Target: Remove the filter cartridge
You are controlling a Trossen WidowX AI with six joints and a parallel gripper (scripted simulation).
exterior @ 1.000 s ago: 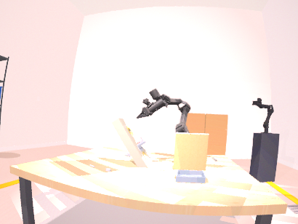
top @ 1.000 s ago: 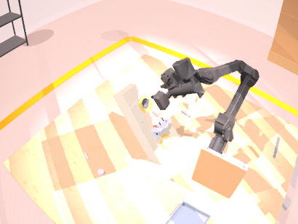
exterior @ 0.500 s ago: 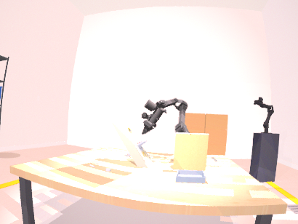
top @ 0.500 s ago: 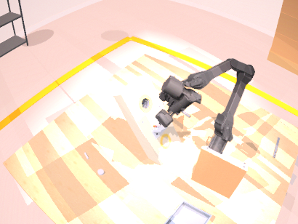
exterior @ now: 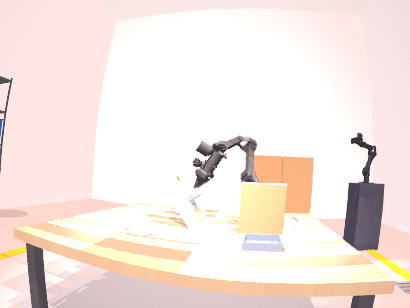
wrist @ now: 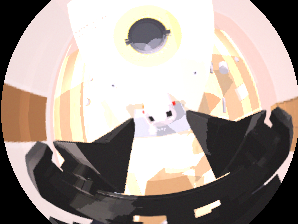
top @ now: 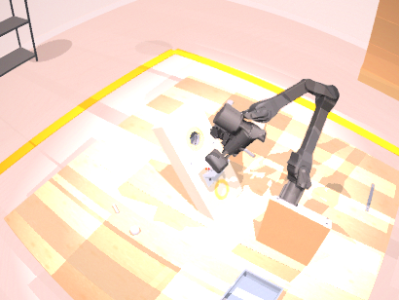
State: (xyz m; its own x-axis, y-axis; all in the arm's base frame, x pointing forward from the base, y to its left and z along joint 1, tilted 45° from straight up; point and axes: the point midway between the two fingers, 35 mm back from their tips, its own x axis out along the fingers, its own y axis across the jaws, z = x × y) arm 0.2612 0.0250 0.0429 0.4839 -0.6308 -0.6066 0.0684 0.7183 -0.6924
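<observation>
While the gripper [wrist: 161,137] hangs open and holds nothing, the cartridge [wrist: 148,34] sits in the tilted panel [wrist: 93,23] ahead of its fingers, apart, near the worktop's middle.

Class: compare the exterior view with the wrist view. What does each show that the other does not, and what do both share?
Only the exterior view shows the table's legs, the whole arm, the tan box and a second arm on a dark pedestal. Only the wrist view shows the panel's yellow-ringed round opening head-on, framed by the open gripper. Both show the leaning white panel.
</observation>
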